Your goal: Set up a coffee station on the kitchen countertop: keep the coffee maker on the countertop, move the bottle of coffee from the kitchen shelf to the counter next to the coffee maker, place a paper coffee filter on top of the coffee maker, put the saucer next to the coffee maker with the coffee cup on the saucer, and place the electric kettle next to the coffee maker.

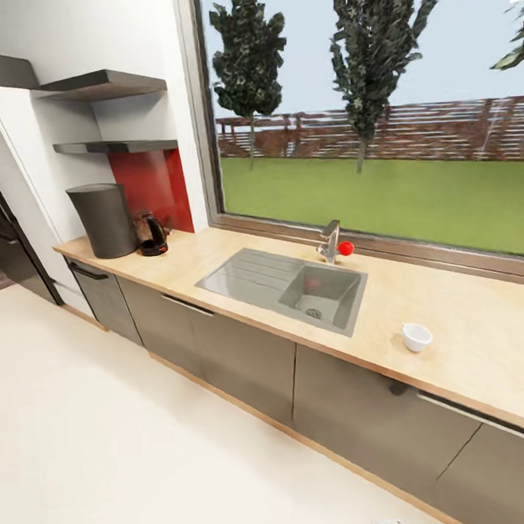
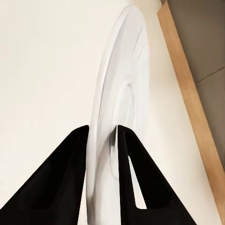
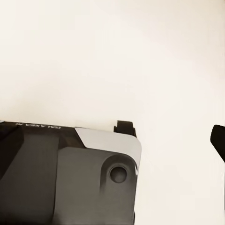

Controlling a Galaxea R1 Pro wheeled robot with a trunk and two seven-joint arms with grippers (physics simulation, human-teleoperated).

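Saucer (image 2: 119, 93) sits edge-on, clamped in left tool (image 2: 102, 136); right tool's opening cannot be told, fingertips cut off.

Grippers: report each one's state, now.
Left gripper: shut on the saucer, held edge-on between the fingers.
Right gripper: fingertips barely in frame; open or shut cannot be told.

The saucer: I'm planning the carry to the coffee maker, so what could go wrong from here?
1. The left hand pinches the saucer on edge by its rim, so it might slip or swing on the way.
2. The coffee cup sits far down the kitchen countertop from the coffee maker, past the sink, so it needs a long second carry.
3. The electric kettle stands close beside the coffee maker, so the saucer could knock it.
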